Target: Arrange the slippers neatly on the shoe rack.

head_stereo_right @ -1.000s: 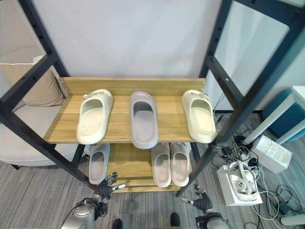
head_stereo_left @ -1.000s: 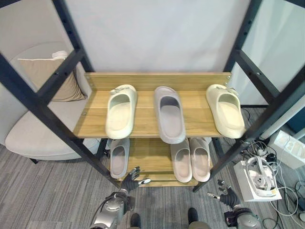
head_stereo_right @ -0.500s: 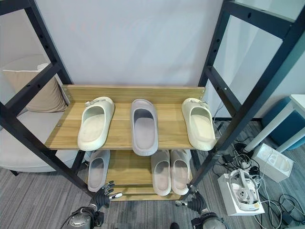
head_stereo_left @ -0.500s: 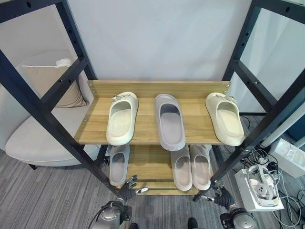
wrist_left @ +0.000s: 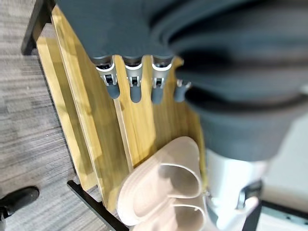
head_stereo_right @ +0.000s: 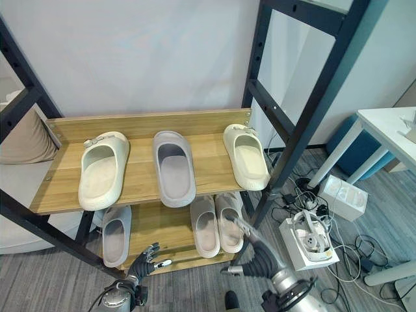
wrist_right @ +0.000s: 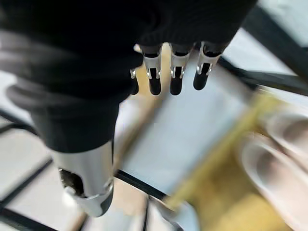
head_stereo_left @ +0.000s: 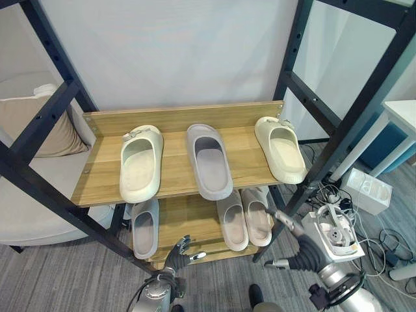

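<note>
Left eye view: both hands hang low before the rack (head_stereo_left: 182, 118), fingers straight and holding nothing. Right hand (head_stereo_left: 300, 255) rises toward the far-right cream slipper (head_stereo_left: 281, 148); it should grip the heel and set it beside its mate (head_stereo_left: 140, 162). Left hand (head_stereo_left: 177, 253) idles.

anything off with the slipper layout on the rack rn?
Yes. On the top shelf a grey slipper sits between the two cream slippers, splitting that pair. Below, one grey slipper lies alone at the left, apart from the grey pair.
</note>
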Controlling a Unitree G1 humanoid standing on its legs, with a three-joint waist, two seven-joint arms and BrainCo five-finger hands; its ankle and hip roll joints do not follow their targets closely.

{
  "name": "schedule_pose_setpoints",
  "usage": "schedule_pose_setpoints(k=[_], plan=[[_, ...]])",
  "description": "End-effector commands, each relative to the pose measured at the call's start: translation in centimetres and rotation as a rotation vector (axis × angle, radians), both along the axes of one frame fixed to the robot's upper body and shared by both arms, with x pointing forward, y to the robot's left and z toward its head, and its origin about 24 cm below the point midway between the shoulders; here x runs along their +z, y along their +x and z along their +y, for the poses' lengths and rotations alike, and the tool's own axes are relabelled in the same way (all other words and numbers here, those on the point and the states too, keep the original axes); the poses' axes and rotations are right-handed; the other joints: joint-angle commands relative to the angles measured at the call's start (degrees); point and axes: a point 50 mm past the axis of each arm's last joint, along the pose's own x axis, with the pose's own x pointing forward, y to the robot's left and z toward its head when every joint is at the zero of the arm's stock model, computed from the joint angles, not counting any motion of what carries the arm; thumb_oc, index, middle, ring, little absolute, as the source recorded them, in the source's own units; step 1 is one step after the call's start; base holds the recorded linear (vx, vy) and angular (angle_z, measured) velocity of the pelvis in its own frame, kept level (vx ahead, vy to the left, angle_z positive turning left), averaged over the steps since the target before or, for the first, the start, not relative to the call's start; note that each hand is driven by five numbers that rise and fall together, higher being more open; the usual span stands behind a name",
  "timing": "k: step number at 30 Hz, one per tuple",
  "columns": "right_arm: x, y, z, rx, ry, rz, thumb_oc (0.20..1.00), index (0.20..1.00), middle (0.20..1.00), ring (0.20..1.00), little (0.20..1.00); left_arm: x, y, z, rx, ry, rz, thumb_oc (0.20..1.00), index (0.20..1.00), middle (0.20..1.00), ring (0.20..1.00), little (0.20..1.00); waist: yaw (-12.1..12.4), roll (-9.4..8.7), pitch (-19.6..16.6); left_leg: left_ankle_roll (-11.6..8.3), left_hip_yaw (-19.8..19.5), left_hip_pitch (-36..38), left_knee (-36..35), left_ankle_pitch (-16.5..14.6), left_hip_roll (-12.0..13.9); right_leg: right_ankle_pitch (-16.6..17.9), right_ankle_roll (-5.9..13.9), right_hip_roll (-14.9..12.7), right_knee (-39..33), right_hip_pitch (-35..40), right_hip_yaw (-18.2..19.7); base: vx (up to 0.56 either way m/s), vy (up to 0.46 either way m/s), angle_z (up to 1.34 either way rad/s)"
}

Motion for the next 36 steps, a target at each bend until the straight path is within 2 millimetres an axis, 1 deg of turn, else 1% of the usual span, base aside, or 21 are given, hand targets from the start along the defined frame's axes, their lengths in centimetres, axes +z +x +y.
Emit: schedule_pose_setpoints(k=[1,2,3,4,7,11,12,13,14,15,17,18,20,21,24,26,28,32,36], plan=[[5.5,1.3,-0.3,-0.021,0.015,-0.377,1.000,1.000,1.000,1.000,1.000,1.2,2.3,0.2,-0.021,0.020,-0.101,1.000,1.000,1.000,1.000,1.000,1.32,-0.64,1.12,1.51,-0.12,1.40,0.14,-3.68,0.21,-5.49,1.34,0.09,0.92,4.31,-0.98,0.01,0.028,0.04],[6.2,1.6,-0.5,-0.042,0.010,-0.424,1.000,1.000,1.000,1.000,1.000,1.2,2.2,0.1,-0.022,0.014,-0.096,1.000,1.000,1.000,1.000,1.000,1.34,-0.56,0.96,1.53,-0.13,1.40,0.14,-3.72,0.21,-5.53,1.35,0.06,0.96,4.34,-1.08,0.01,0.028,0.04],[6.2,1.6,-0.5,-0.042,0.010,-0.424,1.000,1.000,1.000,1.000,1.000,1.2,2.2,0.1,-0.022,0.014,-0.096,1.000,1.000,1.000,1.000,1.000,1.34,-0.55,0.96,1.53,-0.14,1.40,0.14,-3.72,0.21,-5.53,1.35,0.06,0.96,4.34,-1.08,0.02,0.025,0.03],[7.7,2.4,-0.9,-0.085,0.008,-0.527,1.000,1.000,1.000,1.000,1.000,1.0,2.0,0.0,-0.016,0.004,-0.084,1.000,1.000,1.000,1.000,1.000,1.66,-0.58,0.44,1.63,-0.32,1.39,0.14,-3.84,0.11,-5.58,1.33,0.06,1.01,4.47,-1.19,0.00,0.000,0.00],[9.2,3.8,-1.2,-0.132,0.021,-0.623,1.000,1.000,1.000,1.000,1.000,0.7,1.8,-0.2,-0.015,-0.006,-0.062,1.000,1.000,1.000,1.000,1.000,2.29,-0.70,-0.11,1.77,-0.57,1.41,0.14,-4.02,0.04,-5.62,1.25,0.02,1.05,4.68,-1.48,0.01,0.007,-0.01],[10.3,5.7,-1.2,-0.178,0.034,-0.684,1.000,1.000,1.000,1.000,1.000,0.6,1.8,-0.3,-0.023,-0.015,-0.049,1.000,1.000,1.000,1.000,1.000,3.50,-1.00,-0.55,1.88,-1.22,1.41,0.14,-4.29,-0.11,-5.85,1.17,-0.15,1.18,5.16,-2.11,0.03,0.011,0.02],[10.3,5.8,-1.2,-0.177,0.035,-0.685,1.000,1.000,1.000,1.000,1.000,0.6,1.9,-0.2,-0.022,-0.015,-0.050,1.000,1.000,1.000,1.000,1.000,3.42,-1.03,-0.49,1.88,-1.25,1.42,0.14,-4.29,-0.13,-5.87,1.17,-0.16,1.17,5.19,-2.14,0.05,0.015,0.06],[10.5,6.8,-1.1,-0.191,0.042,-0.685,1.000,1.000,1.000,1.000,1.000,0.5,1.8,-0.3,-0.027,-0.019,-0.042,1.000,1.000,1.000,1.000,1.000,4.22,-1.20,-0.60,1.95,-1.62,1.43,0.14,-4.41,-0.28,-5.99,1.12,-0.24,1.22,5.47,-2.39,0.03,0.013,0.13],[10.5,6.9,-1.0,-0.190,0.043,-0.687,1.000,1.000,1.000,1.000,1.000,0.6,1.9,-0.2,-0.025,-0.019,-0.043,1.000,1.000,1.000,1.000,1.000,4.09,-1.23,-0.50,1.96,-1.66,1.45,0.14,-4.41,-0.30,-6.00,1.12,-0.25,1.22,5.52,-2.43,0.06,0.027,0.25],[10.6,8.0,-0.9,-0.205,0.052,-0.678,1.000,1.000,1.000,1.000,1.000,0.6,1.8,-0.1,-0.028,-0.021,-0.042,1.000,1.000,1.000,1.000,1.000,5.00,-1.47,-0.48,2.07,-2.15,1.47,0.14,-4.50,-0.46,-6.07,1.06,-0.41,1.24,5.88,-2.86,0.05,0.021,0.24],[10.6,9.2,-0.6,-0.214,0.056,-0.659,1.000,1.000,1.000,1.000,1.000,0.5,1.6,0.1,-0.024,-0.025,-0.031,1.000,1.000,1.000,1.000,1.000,6.06,-1.70,-0.42,2.15,-2.62,1.48,0.14,-4.59,-0.64,-6.20,1.00,-0.53,1.20,6.17,-3.34,0.05,0.024,0.13],[10.7,9.3,-0.5,-0.213,0.057,-0.661,1.000,1.000,1.000,1.000,1.000,0.5,1.6,0.1,-0.022,-0.025,-0.032,1.000,1.000,1.000,1.000,1.000,5.95,-1.72,-0.42,2.15,-2.64,1.39,0.14,-4.55,-0.65,-6.18,1.00,-0.55,1.20,6.10,-3.35,0.05,0.030,0.18],[10.3,11.1,-0.5,-0.247,0.056,-0.612,1.000,1.000,1.000,1.000,1.000,0.2,1.0,0.8,-0.007,-0.021,-0.009,1.000,1.000,1.000,1.000,1.000,7.70,-2.27,-0.01,2.37,-3.42,1.28,0.14,-4.77,-1.04,-6.21,1.04,-0.75,0.84,6.57,-4.06,0.07,0.037,0.21],[10.3,11.2,-0.5,-0.246,0.057,-0.613,1.000,1.000,1.000,1.000,1.000,0.2,1.0,0.8,-0.006,-0.020,-0.010,1.000,1.000,1.000,1.000,1.000,7.64,-2.30,0.03,2.38,-3.43,1.28,0.14,-4.77,-1.07,-6.20,1.05,-0.77,0.82,6.60,-4.08,0.05,0.028,0.10],[9.8,12.1,-0.5,-0.272,0.060,-0.579,1.000,1.000,1.000,1.000,1.000,0.1,0.5,1.5,0.012,-0.015,0.006,1.000,1.000,1.000,1.000,1.000,8.84,-2.53,0.36,2.61,-3.85,0.96,0.14,-4.88,-1.39,-6.12,1.20,-1.09,0.47,6.74,-4.61,0.04,0.034,0.11],[9.5,12.5,-0.7,-0.294,0.057,-0.558,1.000,1.000,1.000,1.000,1.000,-0.1,0.2,1.9,0.023,-0.008,0.018,1.000,1.000,1.000,1.000,1.000,9.62,-2.67,0.59,2.72,-4.21,0.68,0.14,-4.95,-1.52,-6.14,1.28,-1.25,0.44,6.69,-4.88,0.04,0.033,0.17],[9.3,12.5,-0.8,-0.299,0.055,-0.553,1.000,1.000,1.000,1.000,1.000,-0.1,0.2,2.0,0.027,-0.005,0.020,1.000,1.000,1.000,1.000,1.000,9.80,-2.76,0.66,2.78,-4.36,0.57,0.14,-4.97,-1.61,-6.16,1.31,-1.33,0.42,6.67,-5.00,0.03,0.026,0.07],[8.4,12.9,-1.8,-0.344,0.021,-0.512,1.000,1.000,1.000,1.000,1.000,0.2,0.3,2.7,0.050,-0.003,0.003,1.000,1.000,1.000,1.000,1.000,10.78,-3.05,1.12,2.99,-5.11,-0.04,0.14,-5.23,-2.16,-6.24,1.47,-1.63,0.24,6.63,-5.64,0.03,0.026,0.11],[7.5,13.1,-2.5,-0.366,0.001,-0.470,1.000,1.000,1.000,1.000,1.000,0.3,0.3,3.0,0.060,-0.006,-0.003,1.000,1.000,1.000,1.000,1.000,11.38,-3.16,1.54,3.09,-5.50,-0.35,0.14,-5.32,-2.35,-6.29,1.60,-1.72,0.17,6.50,-6.08,0.02,0.022,0.07]])
